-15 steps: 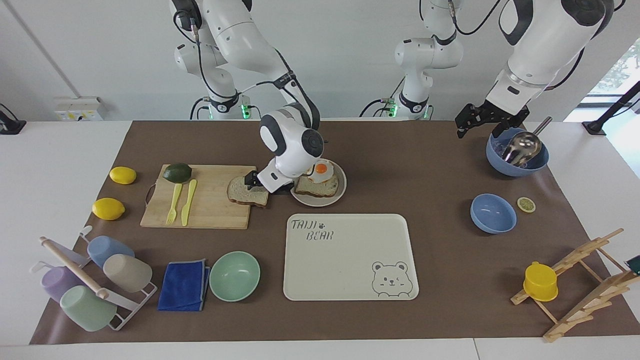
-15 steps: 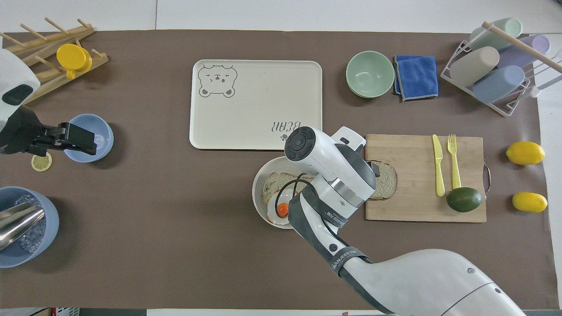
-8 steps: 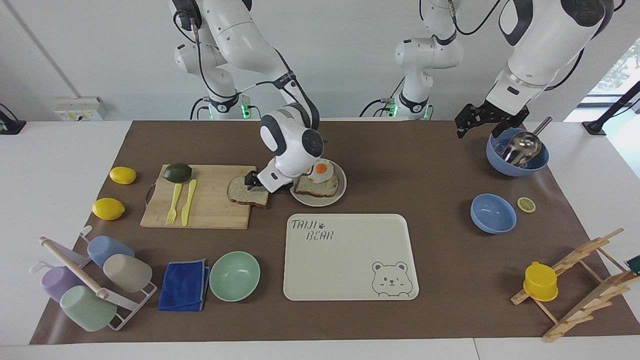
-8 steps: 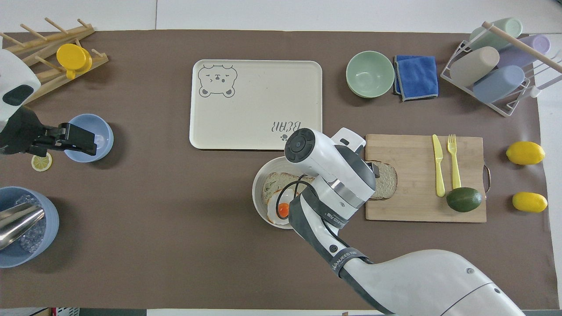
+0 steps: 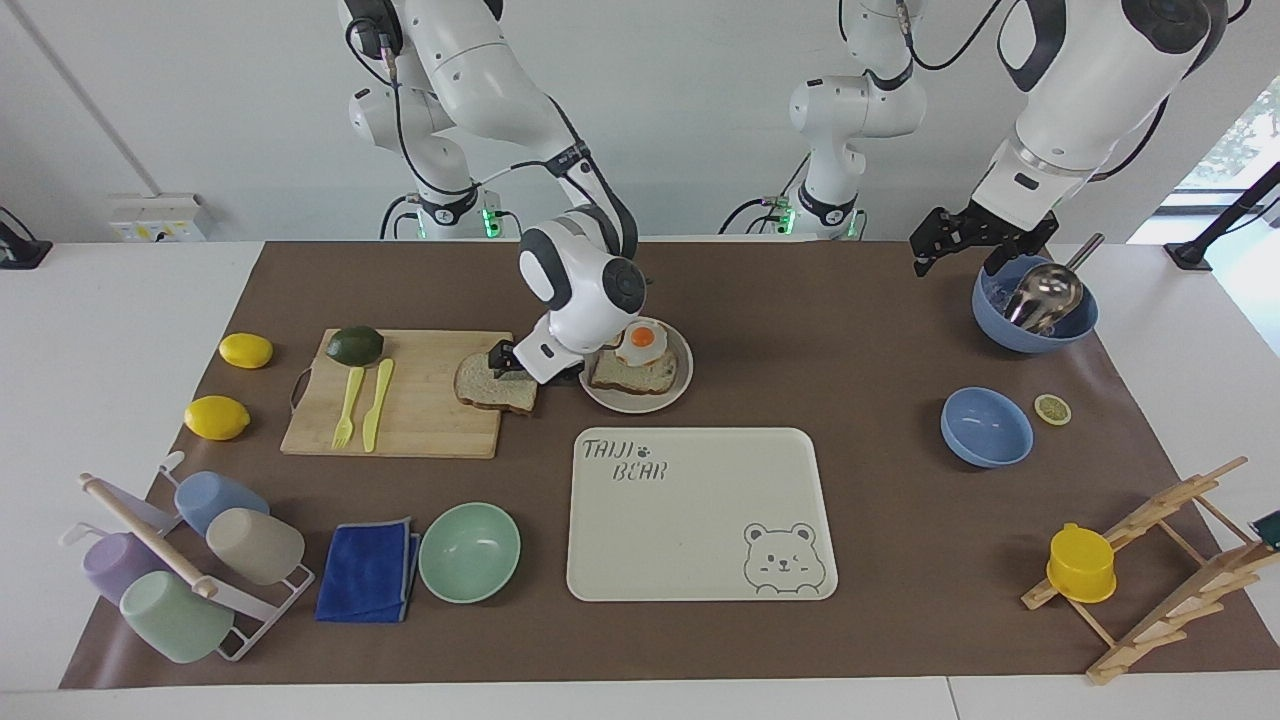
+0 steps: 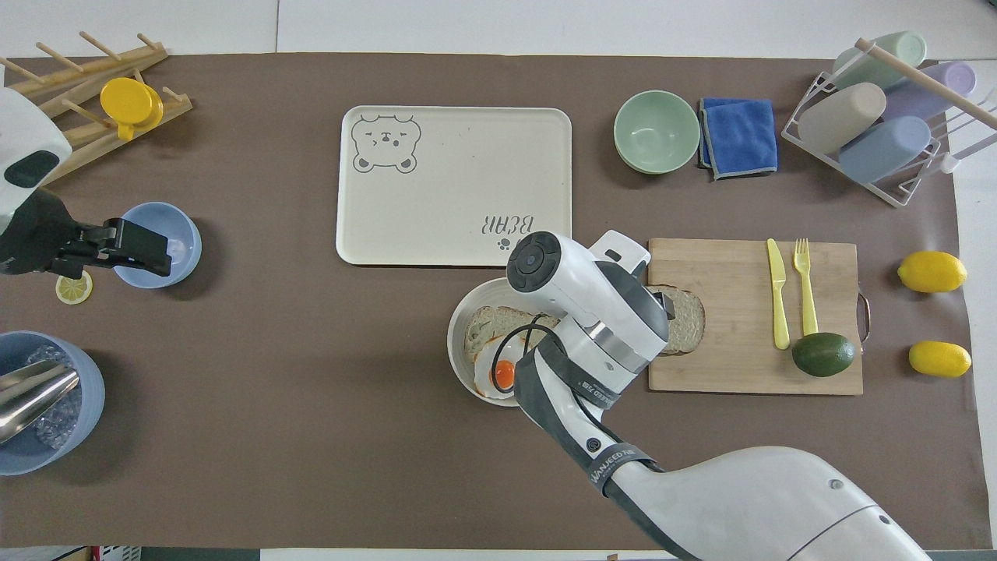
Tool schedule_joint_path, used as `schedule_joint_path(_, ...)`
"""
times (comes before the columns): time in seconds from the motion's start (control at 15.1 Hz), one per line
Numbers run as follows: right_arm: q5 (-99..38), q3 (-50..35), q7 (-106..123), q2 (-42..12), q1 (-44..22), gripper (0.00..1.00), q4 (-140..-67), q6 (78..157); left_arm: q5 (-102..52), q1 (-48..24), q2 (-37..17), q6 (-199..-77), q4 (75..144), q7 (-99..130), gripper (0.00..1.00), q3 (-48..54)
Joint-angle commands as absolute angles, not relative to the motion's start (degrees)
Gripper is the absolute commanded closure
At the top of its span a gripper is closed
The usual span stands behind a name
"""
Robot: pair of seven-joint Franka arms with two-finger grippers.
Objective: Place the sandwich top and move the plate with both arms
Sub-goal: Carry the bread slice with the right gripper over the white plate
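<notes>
The sandwich top [image 5: 494, 384] is a pale bread slice with a brown crust, lying on the wooden cutting board [image 5: 420, 415] at the edge nearest the plate; it also shows in the overhead view [image 6: 687, 319]. My right gripper [image 5: 505, 363] is down at the slice's plate-side edge, and its wrist hides the contact from above. The round beige plate [image 5: 640, 402] beside the board carries a toast slice with a fried egg [image 5: 641, 343]; it also shows in the overhead view [image 6: 458, 343]. My left gripper [image 5: 953, 262] waits open in the air over the table.
A cream bear-print tray [image 5: 700, 515] lies farther from the robots than the plate. A mint bowl [image 5: 469, 551] and blue cloth [image 5: 368, 570] sit beside it. A yellow knife, fork and avocado [image 5: 354, 345] lie on the board. A small blue bowl [image 5: 986, 428] is at the left arm's end.
My right wrist has shifted very slightly over the slice's edge. The bread, the plate and the left arm have not visibly moved.
</notes>
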State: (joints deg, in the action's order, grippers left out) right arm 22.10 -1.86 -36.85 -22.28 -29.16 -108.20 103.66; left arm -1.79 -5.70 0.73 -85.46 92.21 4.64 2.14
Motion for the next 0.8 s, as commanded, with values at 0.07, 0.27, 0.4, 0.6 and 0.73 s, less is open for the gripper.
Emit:
schedule_joint_path(0.07,23.3,-2.1,-35.6,-20.6,-28.9,0.20,-110.8,104.9,-1.1,-5.3,1.8,-85.6,93.2,5.0,0.00,2.3)
schedule_joint_path(0.27,23.3,-2.1,-35.3,-20.6,-28.9,0.38,-110.9,105.0,-1.1,-5.3,1.8,-85.9,93.2,4.9,0.00,2.3)
schedule_joint_path(0.4,23.3,-2.1,-34.1,-20.6,-28.9,0.56,-110.9,104.9,-1.1,-5.4,1.8,-85.8,93.3,4.9,0.00,2.3)
schedule_joint_path(0.6,23.3,-2.1,-33.2,-20.7,-29.2,0.86,-109.9,104.2,-1.1,-5.1,1.8,-85.9,93.3,5.0,0.00,2.3)
schedule_joint_path(0.73,23.2,-2.9,-32.9,-21.2,-29.7,0.97,-106.4,101.3,-1.1,-4.9,1.8,-85.9,93.3,5.0,0.00,2.3)
